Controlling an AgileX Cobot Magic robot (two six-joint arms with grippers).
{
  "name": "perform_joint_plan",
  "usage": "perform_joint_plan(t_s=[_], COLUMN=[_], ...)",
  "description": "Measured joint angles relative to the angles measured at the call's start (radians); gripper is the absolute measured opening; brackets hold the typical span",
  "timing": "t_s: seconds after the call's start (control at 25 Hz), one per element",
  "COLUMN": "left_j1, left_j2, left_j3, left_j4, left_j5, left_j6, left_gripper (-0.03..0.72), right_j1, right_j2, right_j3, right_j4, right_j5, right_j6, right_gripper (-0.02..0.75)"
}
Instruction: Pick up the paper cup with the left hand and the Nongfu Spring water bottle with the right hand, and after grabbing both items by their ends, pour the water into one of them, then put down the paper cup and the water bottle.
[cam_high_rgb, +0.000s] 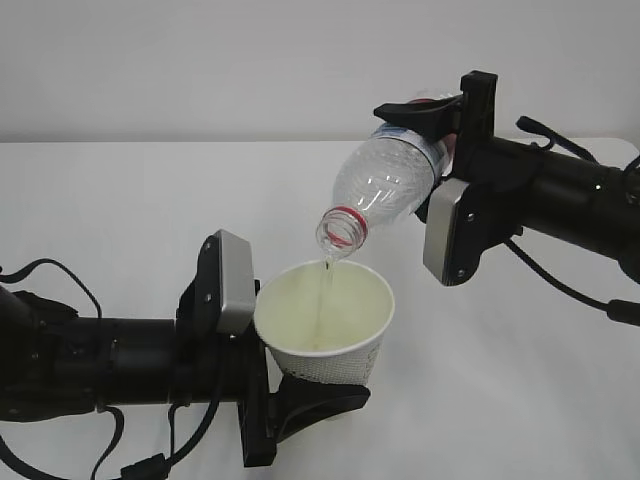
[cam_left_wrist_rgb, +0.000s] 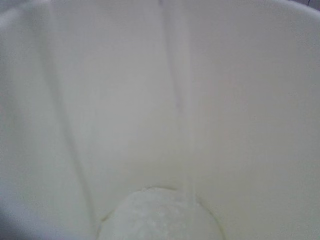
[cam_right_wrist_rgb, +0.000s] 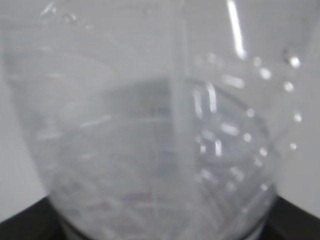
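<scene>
The paper cup (cam_high_rgb: 325, 318) is held above the table, slightly tilted, with my left gripper (cam_high_rgb: 305, 388) shut on its lower end. Above it the Nongfu Spring water bottle (cam_high_rgb: 385, 185) is tipped mouth-down, its red neck ring just over the cup's rim. My right gripper (cam_high_rgb: 437, 145) is shut on the bottle's base end. A thin stream of water (cam_high_rgb: 322, 290) runs from the mouth into the cup. In the left wrist view the paper cup's inside (cam_left_wrist_rgb: 100, 100) fills the frame, with water (cam_left_wrist_rgb: 160, 217) pooled at the bottom. The right wrist view shows the clear bottle (cam_right_wrist_rgb: 150, 150) and the black gripper fingers.
A white table (cam_high_rgb: 120, 220) spreads under both arms, with a plain white wall behind. Black cables (cam_high_rgb: 60, 285) hang from the left arm near the front left edge.
</scene>
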Motion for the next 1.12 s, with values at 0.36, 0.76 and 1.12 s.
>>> perform_joint_plan(t_s=[0.36, 0.76, 1.12], left_j1=[0.000, 0.000, -0.002], left_j2=[0.000, 0.002, 0.002], left_j3=[0.000, 0.000, 0.000], left_j4=[-0.001, -0.002, -0.002], left_j5=[0.000, 0.000, 0.000], left_j6=[0.000, 0.000, 0.000], left_gripper=[0.516, 0.516, 0.516], right_j1=[0.000, 0.000, 0.000], right_j2=[0.000, 0.000, 0.000], right_j3=[0.000, 0.000, 0.000], right_j4=[0.000, 0.000, 0.000], right_j5=[-0.001, -0.002, -0.002], right_j6=[-0.003, -0.005, -0.006], right_gripper=[0.491, 0.491, 0.491])
